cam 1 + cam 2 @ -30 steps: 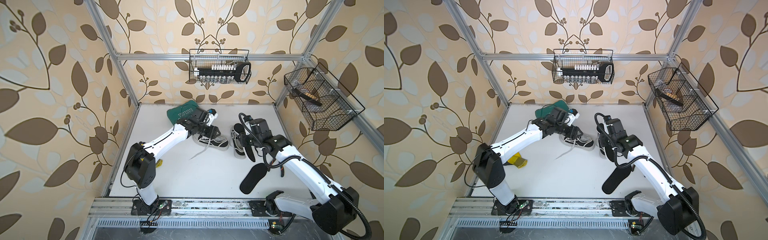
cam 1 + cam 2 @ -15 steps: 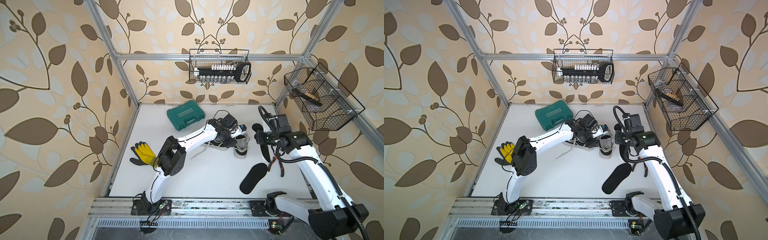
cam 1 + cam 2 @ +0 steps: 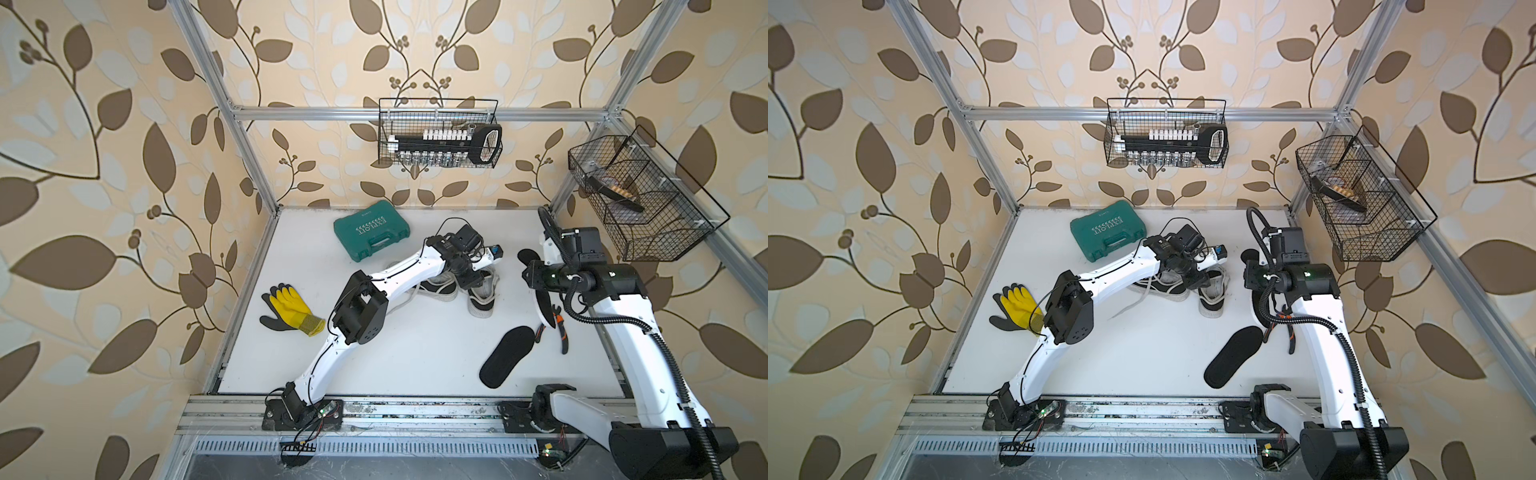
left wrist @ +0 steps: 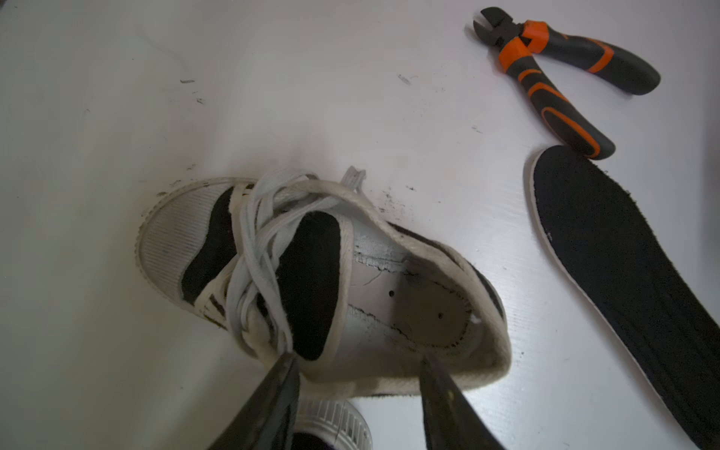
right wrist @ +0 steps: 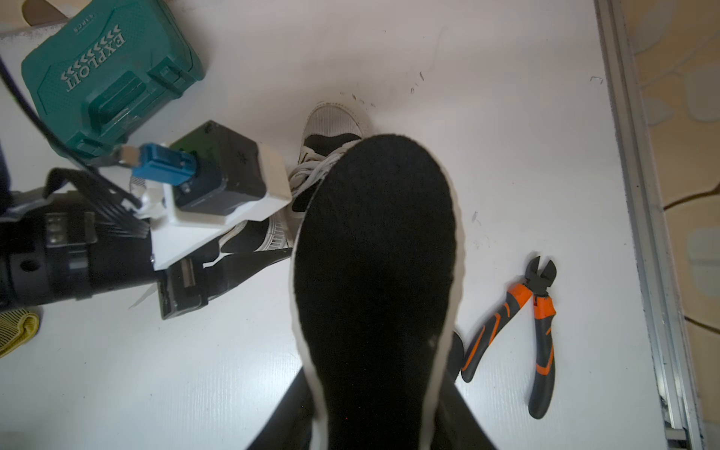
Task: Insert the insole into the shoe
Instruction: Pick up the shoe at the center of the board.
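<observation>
nearest the front rail, a second insole (image 3: 507, 356) lies flat on the table (image 3: 395, 353), with the pliers (image 4: 524, 45) just beside its far tip and a yellow glove (image 3: 291, 309) well off to the left

mid-table, change noted: the left gripper (image 4: 356, 366) has swung away from the other shoe (image 3: 436, 289) and now sits on the near rim of the shoe (image 4: 311, 272) whose toe points to the back. its fingers (image 4: 278, 389) have drawn in to about half width, astride a stretch of that rim; whether they already pinch it cannot be told. the shoe's inside is bare, with no insole in it

the right gripper (image 5: 370, 413) has pulled up and back from the shoe's mouth. it is clamped on the middle of the insole (image 5: 374, 253), which hangs in the air to the right of the shoe, apart from it

judgement: the shoe is being steadied first; insertion has not begun

farther back, the green case (image 3: 371, 235), a second ago hidden under the left arm, reads "exploit" in white capitals beside a row of arrows; a smaller line on it is too small to read. no writing is legible on the wall basket (image 3: 438, 133)
</observation>
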`<state>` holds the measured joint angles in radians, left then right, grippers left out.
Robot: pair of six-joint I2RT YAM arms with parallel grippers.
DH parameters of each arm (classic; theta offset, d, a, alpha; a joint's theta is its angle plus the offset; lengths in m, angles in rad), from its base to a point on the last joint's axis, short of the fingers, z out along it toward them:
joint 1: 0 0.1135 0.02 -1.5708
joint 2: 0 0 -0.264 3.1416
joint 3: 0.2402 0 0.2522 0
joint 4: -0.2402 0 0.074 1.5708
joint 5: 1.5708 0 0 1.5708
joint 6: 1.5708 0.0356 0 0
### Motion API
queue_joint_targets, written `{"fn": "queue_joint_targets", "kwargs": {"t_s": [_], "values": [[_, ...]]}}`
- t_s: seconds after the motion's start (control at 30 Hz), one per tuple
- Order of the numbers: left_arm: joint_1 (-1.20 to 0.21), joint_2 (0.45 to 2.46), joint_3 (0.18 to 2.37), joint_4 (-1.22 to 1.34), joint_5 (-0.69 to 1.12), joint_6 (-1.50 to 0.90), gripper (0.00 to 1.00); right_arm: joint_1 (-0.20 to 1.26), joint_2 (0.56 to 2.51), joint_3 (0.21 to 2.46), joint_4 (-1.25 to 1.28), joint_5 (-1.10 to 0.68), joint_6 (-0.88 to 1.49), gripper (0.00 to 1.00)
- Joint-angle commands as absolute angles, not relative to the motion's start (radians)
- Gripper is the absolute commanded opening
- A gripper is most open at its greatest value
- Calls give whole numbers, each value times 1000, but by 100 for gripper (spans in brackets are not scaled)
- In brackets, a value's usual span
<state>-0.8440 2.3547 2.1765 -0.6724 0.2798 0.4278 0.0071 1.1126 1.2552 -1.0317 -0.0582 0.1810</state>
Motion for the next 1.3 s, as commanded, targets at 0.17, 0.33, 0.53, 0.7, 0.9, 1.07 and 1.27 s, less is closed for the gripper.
{"fn": "queue_joint_targets", "kwargs": {"t_s": [0.17,0.33,0.53,0.7,0.9,1.07,1.27], "values": [[-843,2409,2261,-599,267,436,52,-4,1094,1285,-1065,-92,153,37],[-844,2430,2261,-561,240,446,52,-7,1086,1270,-1059,-94,155,37],[-854,2460,2267,-556,198,484,52,-22,1083,1248,-1044,-117,157,37],[-856,2457,2241,-518,153,486,46,-21,1060,1194,-1016,-56,140,34],[-857,2450,2243,-496,150,460,22,-21,1021,1120,-958,-87,140,33],[-855,2431,2244,-493,147,423,4,-21,1019,1095,-941,-88,136,33],[-847,2425,2298,-553,164,358,0,-22,1035,1111,-940,-65,120,33]]}}
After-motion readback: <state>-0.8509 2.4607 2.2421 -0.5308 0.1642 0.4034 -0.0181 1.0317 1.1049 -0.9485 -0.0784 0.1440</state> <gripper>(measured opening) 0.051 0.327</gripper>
